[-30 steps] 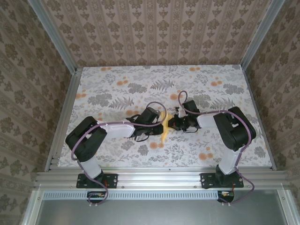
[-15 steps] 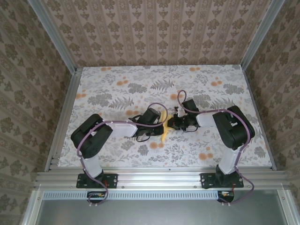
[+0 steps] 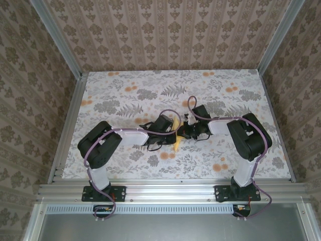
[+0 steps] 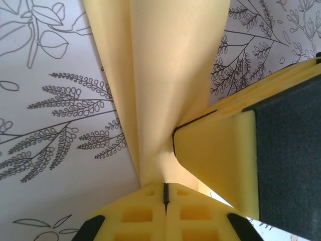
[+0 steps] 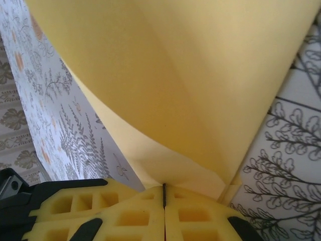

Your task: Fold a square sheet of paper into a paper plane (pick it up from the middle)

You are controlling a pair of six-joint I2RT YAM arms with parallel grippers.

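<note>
The square sheet of paper (image 3: 176, 143), bent into a curved fold, sits about the middle of the floral counter (image 3: 115, 95), a little closer to the near edge than the far one. The left pincer (image 4: 165, 193) has its jaws pressed together, clamped on the sheet. The right pincer (image 5: 164, 193) is clamped on the sheet too, from the opposite side, and the two pincers are just beside each other.

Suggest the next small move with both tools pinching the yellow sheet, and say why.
Probably lower both together toward the table and press the fold flat. The left tool and right tool are each shut on the sheet, which bows between them in a loose curve with no sharp crease.
</note>
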